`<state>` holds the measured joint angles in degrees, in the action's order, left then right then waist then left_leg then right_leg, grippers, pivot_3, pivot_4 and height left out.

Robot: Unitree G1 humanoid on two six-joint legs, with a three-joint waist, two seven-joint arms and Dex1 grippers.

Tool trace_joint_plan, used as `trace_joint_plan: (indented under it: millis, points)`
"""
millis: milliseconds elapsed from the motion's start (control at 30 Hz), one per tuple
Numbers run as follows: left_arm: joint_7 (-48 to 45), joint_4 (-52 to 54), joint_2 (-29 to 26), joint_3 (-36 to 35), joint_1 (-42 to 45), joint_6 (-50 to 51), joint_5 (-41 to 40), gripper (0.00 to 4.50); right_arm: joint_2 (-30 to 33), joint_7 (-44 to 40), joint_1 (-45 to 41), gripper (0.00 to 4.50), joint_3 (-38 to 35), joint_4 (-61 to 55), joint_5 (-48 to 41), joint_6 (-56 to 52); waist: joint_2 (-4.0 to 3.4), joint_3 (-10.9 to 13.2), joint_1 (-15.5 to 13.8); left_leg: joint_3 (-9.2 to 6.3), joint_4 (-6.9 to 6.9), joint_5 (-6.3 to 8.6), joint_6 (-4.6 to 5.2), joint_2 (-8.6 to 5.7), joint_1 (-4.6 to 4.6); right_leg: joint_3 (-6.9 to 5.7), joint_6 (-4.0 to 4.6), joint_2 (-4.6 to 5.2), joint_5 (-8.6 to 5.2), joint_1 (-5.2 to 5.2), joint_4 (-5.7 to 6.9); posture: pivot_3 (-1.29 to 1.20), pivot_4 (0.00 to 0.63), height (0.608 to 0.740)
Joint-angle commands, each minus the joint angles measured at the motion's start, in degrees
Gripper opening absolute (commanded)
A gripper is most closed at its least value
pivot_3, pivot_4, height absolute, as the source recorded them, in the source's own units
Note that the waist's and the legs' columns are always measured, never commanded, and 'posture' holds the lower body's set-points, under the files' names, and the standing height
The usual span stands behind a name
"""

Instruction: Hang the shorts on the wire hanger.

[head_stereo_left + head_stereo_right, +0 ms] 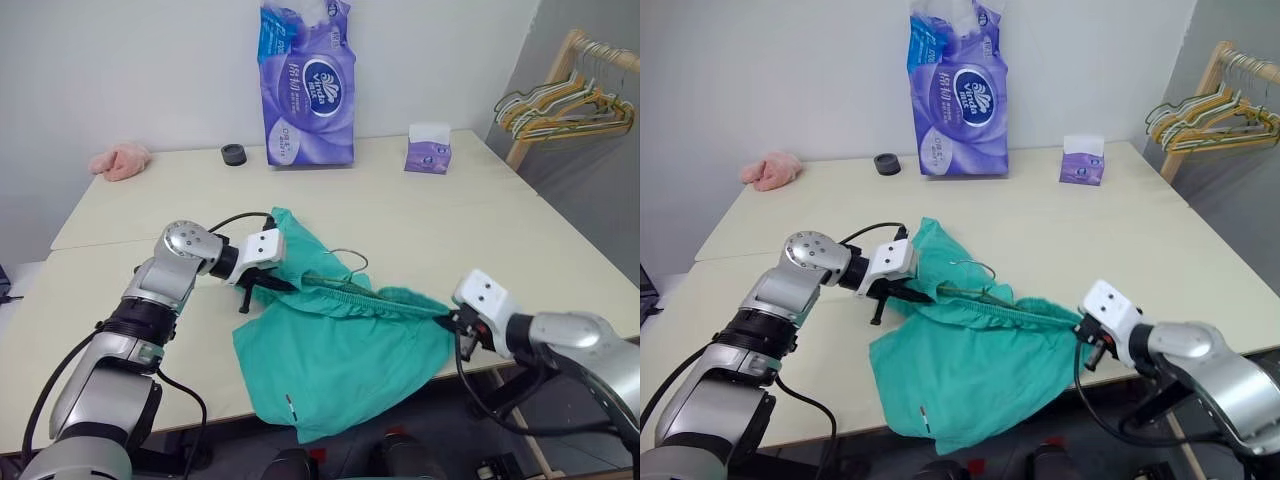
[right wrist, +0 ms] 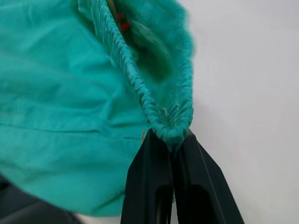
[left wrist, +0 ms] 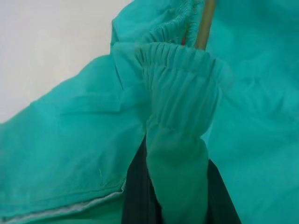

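The teal-green shorts [image 1: 340,360] lie at the table's front edge, their lower part hanging over it. The gathered waistband is stretched between my two grippers. My left gripper [image 1: 268,286] is shut on the waistband's left end; the left wrist view shows the bunched elastic [image 3: 180,93] pinched between its fingers [image 3: 135,186]. My right gripper [image 1: 450,320] is shut on the waistband's right end, the fold [image 2: 170,123] caught at its tips. The wire hanger [image 1: 350,262] shows its curved hook just behind the waistband, and its wire [image 3: 205,23] runs into the shorts, the rest hidden by fabric.
At the back of the table [image 1: 450,220] stand a tall purple tissue pack [image 1: 308,85], a small purple tissue box [image 1: 428,150] and a black round object [image 1: 233,154]. A pink cloth [image 1: 120,160] lies at the back left. A wooden rack with bunched hangers [image 1: 565,105] stands to the right.
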<state>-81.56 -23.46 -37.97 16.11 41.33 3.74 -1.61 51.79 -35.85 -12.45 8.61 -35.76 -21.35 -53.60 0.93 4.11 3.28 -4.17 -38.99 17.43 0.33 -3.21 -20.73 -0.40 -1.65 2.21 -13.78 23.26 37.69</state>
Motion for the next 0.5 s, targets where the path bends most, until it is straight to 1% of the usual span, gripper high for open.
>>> trace_joint_plan:
  millis: [33,200,300,400,500]
  points:
    - [1.54,2.37,0.04,-0.24,0.55,0.43,0.57,0.00,1.30,-2.54,-4.73,0.04,1.92,-1.33,0.81,-0.21,0.00,0.00,0.00,-0.03,0.00,0.00,0.00,0.01,-0.01,-0.02,0.12,0.00,0.07,0.00,-0.01,-0.14,0.048,0.740]
    - [2.81,2.45,0.76,-0.15,-0.14,0.25,0.80,0.00,-0.43,-4.42,-8.74,0.04,6.51,-1.05,1.42,0.03,0.01,-0.01,-0.03,-0.05,0.01,0.00,0.00,0.00,-0.03,-0.04,0.19,0.01,0.11,0.00,-0.02,-0.14,0.047,0.740]
    - [3.10,2.55,0.85,-0.03,-0.69,-0.07,0.89,0.00,-1.25,-5.24,-9.05,0.04,7.51,-0.67,1.58,0.29,0.00,0.00,-0.01,-0.05,0.01,0.00,0.00,0.00,-0.03,-0.04,0.19,0.01,0.11,0.00,-0.02,-0.14,0.047,0.740]
    - [3.02,2.41,0.77,-0.08,-0.95,-0.40,1.07,0.00,0.20,-6.01,-7.90,0.77,6.87,-0.65,2.67,1.76,0.00,0.00,-0.06,-0.05,0.01,0.00,0.00,0.00,-0.04,-0.04,0.20,0.01,0.12,0.02,-0.02,-0.14,0.047,0.740]
    - [3.00,2.37,0.75,-0.08,-1.11,-0.61,1.21,0.00,1.76,-6.93,-5.99,1.80,4.12,-1.49,1.75,1.09,0.00,0.00,-0.13,-0.05,0.01,0.00,0.00,0.00,-0.04,-0.05,0.20,0.02,0.12,0.02,-0.02,-0.14,0.047,0.740]
